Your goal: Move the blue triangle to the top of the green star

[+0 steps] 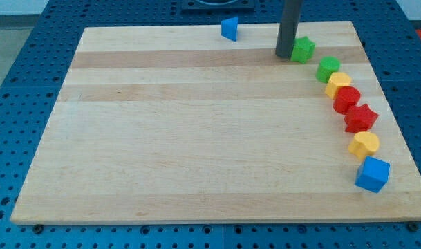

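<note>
The blue triangle (229, 28) sits near the board's top edge, a little right of centre. The green star (303, 49) lies at the view's upper right. My tip (284, 56) rests on the board just left of the green star, close to or touching it, and well right of the blue triangle. The rod rises out of the view's top.
A curved row of blocks runs down the right side: a green block (328, 68), a yellow block (338, 84), a red block (347, 99), a red star (360, 117), a yellow block (364, 145) and a blue cube (372, 173). The wooden board (196, 138) lies on a blue pegboard.
</note>
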